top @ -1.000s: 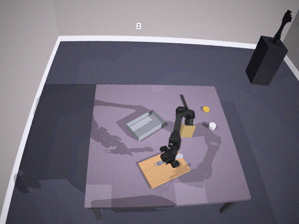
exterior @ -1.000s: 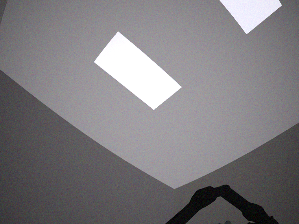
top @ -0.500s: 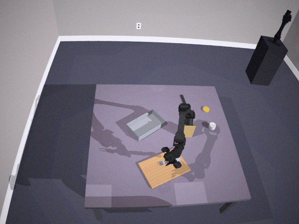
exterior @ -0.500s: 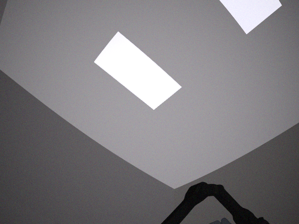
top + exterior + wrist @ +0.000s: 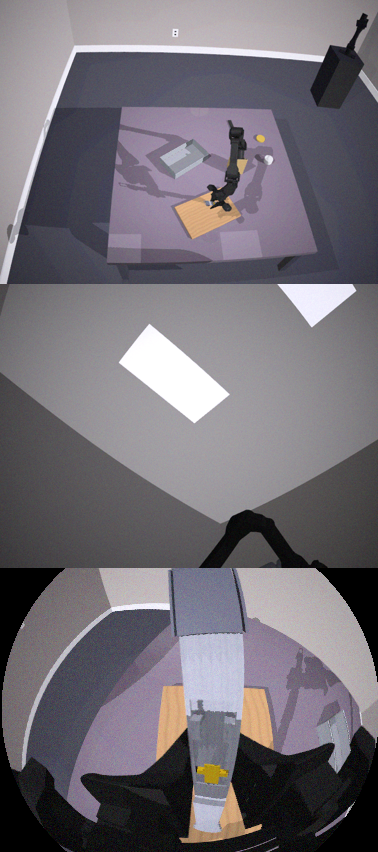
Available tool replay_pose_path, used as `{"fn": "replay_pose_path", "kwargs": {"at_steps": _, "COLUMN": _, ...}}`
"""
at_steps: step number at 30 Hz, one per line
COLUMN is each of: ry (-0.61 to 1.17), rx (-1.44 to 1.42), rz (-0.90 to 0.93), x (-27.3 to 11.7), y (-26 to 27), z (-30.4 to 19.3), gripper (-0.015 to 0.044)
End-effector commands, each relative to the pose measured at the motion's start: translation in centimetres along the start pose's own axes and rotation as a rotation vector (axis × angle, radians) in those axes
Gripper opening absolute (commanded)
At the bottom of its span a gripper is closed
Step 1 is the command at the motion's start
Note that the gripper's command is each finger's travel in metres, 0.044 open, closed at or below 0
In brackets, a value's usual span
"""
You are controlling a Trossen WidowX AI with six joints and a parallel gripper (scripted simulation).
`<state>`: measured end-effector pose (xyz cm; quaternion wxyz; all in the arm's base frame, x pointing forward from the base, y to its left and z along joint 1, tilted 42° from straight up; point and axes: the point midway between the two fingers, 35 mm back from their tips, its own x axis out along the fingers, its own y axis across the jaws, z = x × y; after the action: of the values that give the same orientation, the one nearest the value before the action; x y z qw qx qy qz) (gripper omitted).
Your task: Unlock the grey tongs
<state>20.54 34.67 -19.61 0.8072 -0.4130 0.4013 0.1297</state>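
Tongs: located over the upper part of the board, lower centre of the top frame. Contact with the board cannot be determined, nor can the lock's condition. In the wrist frame they run from the top edge down the middle, with a slate-grey section uppermost, a paler stretch below and a yellow piece lower down.

Gripper: clenched on the tongs, a black finger at either side. Much of the tongs is hidden by it in the top frame.

Board: flat on the bench, set at a slant.

Tin: centre of the top frame, apart from the board; right side of the wrist frame.

Arm: reaches down the frame over a tan block, which it partly covers. In the exterior frame it forms a dark bend at lower right, under a lit ceiling panel. A grey shape at the bottom edge there is too cropped to identify.

Right part of the bench, top frame: a yellow disc, with a white cylinder below it.

Upper right: a black pedestal on the floor bears a second arm.
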Motion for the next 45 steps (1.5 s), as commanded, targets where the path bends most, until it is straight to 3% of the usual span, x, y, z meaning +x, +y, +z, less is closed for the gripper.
{"fn": "replay_pose_path", "kwargs": {"at_steps": 1, "ry": -0.086, "rx": 0.005, "rz": -0.009, "x": -1.0, "y": -0.3, "z": 0.4, "gripper": -0.0150}}
{"fn": "replay_pose_path", "kwargs": {"at_steps": 25, "ry": -0.400, "rx": 0.055, "rz": -0.067, "x": -5.9, "y": -3.4, "z": -0.7, "gripper": -0.0150}}
{"fn": "replay_pose_path", "kwargs": {"at_steps": 45, "ry": -0.407, "rx": 0.057, "rz": -0.069, "x": -6.0, "y": -3.5, "z": -0.7, "gripper": -0.0150}}
